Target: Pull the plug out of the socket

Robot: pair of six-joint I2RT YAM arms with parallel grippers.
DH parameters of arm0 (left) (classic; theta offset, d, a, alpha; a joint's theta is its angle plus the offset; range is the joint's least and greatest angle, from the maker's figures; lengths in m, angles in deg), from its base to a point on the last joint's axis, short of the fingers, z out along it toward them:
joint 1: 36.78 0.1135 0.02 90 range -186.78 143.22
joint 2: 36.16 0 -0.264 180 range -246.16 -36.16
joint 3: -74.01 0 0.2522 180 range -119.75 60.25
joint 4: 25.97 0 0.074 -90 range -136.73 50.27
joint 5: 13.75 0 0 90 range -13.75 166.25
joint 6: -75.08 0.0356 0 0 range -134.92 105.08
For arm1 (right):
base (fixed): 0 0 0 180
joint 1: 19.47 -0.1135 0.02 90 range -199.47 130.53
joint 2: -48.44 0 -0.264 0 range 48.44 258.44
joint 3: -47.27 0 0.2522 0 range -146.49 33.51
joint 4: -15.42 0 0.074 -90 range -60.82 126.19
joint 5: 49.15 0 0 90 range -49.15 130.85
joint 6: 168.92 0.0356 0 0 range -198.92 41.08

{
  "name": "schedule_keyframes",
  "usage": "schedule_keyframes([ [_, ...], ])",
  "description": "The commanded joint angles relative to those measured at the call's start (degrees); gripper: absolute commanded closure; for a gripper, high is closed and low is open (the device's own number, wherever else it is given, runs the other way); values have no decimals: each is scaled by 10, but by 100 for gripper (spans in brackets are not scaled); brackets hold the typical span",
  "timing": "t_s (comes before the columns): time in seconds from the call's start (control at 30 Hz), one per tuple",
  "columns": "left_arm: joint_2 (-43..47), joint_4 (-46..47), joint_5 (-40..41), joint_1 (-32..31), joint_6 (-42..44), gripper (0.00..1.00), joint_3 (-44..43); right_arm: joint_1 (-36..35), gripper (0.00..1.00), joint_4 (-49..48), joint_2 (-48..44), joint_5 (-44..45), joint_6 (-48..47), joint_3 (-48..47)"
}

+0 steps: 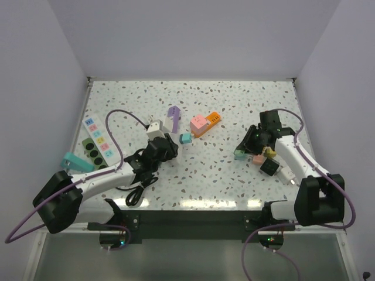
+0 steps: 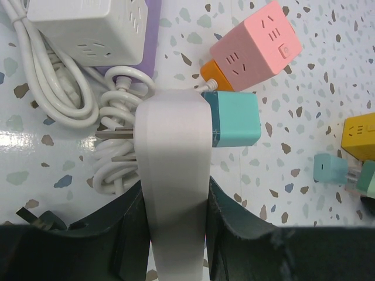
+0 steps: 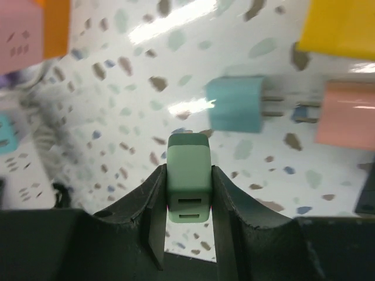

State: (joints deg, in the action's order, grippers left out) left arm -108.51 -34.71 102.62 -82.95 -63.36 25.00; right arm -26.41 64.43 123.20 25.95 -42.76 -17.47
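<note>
Both arms grip, each on a different piece.
Nearest in the left wrist view, the left fingers (image 2: pixel 218 202) are clamped tight on a white plug (image 2: pixel 173 152). Its metal prongs (image 2: pixel 114 135) are bare and point left over a coiled white cord (image 2: pixel 108 175), and a teal cube socket (image 2: pixel 234 120) touches its far side (from above, the arm hides that plug). The right fingers (image 3: pixel 225 199) pinch a green adapter (image 3: pixel 187 175) above the speckled surface (image 3: pixel 105 88). Beyond it, a blue plug (image 3: pixel 234 104) points its prongs at a pink block (image 3: pixel 345 114).

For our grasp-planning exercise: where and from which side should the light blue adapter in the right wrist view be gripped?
Likely grip the light blue adapter across its body's parallel sides, from above: it lies flat, and its prongs stick out one end, leaving no hold there.
</note>
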Motion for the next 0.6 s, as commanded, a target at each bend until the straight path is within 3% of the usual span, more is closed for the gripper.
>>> schedule_keyframes([
  [0.0, 20, 30, 4, -1, 14, 100, -25, 6, 100, 33, 41, 153, -21, -35],
  [0.1, 26, 34, -11, -1, 16, 100, -19, 9, 98, 27, 78, 192, -10, -43],
  [0.13, 30, 36, -16, -1, 16, 100, -18, 9, 88, 20, 82, 190, -8, -42],
  [0.17, 33, 39, -25, -1, 17, 100, -15, 9, 63, 15, 83, 183, -8, -43],
  [0.2, 34, 40, -30, -1, 18, 100, -13, 9, 54, 14, 79, 173, -7, -44],
  [0.27, 38, 41, -43, -1, 22, 100, -11, 9, 36, 16, 61, 160, -13, -47],
  [0.4, 39, 55, -65, -1, 26, 100, -8, 9, 15, 36, 13, 150, -21, -63],
  [0.5, 33, 70, -83, -2, 28, 100, -6, 7, 14, 22, -28, 61, -26, -54],
  [0.57, 27, 77, -94, -3, 29, 100, -8, 0, 14, -20, -34, -44, -16, -42],
])
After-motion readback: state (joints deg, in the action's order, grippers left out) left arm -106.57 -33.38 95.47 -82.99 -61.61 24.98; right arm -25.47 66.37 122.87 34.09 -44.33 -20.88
